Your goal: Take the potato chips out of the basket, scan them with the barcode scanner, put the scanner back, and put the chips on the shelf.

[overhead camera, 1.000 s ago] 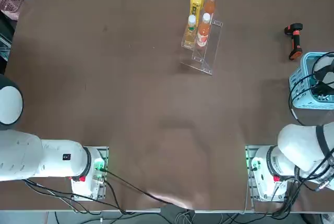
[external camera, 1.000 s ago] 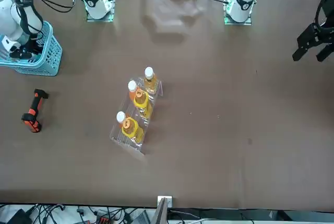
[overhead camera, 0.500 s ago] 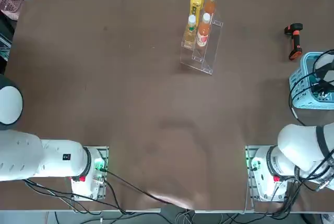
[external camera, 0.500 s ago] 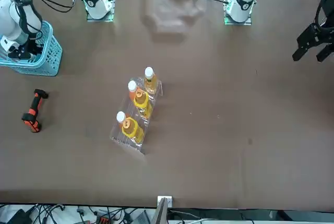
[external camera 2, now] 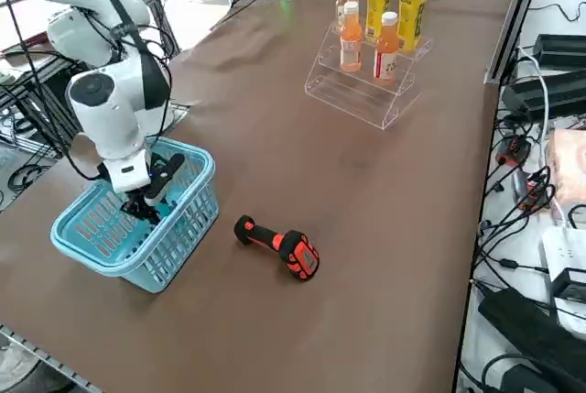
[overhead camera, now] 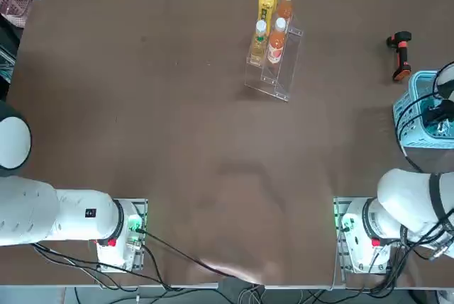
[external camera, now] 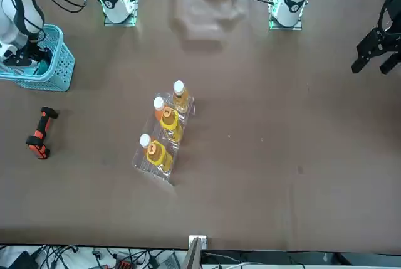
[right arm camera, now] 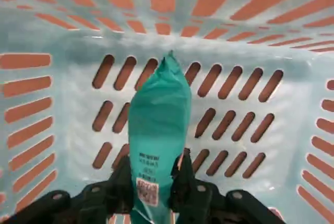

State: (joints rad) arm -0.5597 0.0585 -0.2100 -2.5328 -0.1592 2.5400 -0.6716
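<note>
The potato chips [right arm camera: 156, 114] are a teal packet held upright between the fingers of my right gripper [right arm camera: 152, 176], which is shut on its lower end. The packet hangs inside the light blue basket [right arm camera: 245, 72], a little above the slotted floor. In the right side view the right gripper [external camera 2: 146, 202] reaches down into the basket [external camera 2: 197, 173] at the table's right edge. The barcode scanner [external camera 2: 279, 245] lies on the table just beyond the basket, with nothing touching it. The clear stepped shelf [external camera 2: 362, 91] stands at the far middle of the table.
Several orange and yellow bottles [external camera 2: 388, 45] fill the shelf's [overhead camera: 278, 77] upper steps. The scanner [overhead camera: 399, 54] lies between the basket [overhead camera: 406, 116] and the table's far edge. Cables and boxes [external camera 2: 549, 91] run along the floor beyond the table's far side.
My right wrist has shifted slightly upward above the basket, with the grip still shut. The scanner, shelf and bottles have not moved.
</note>
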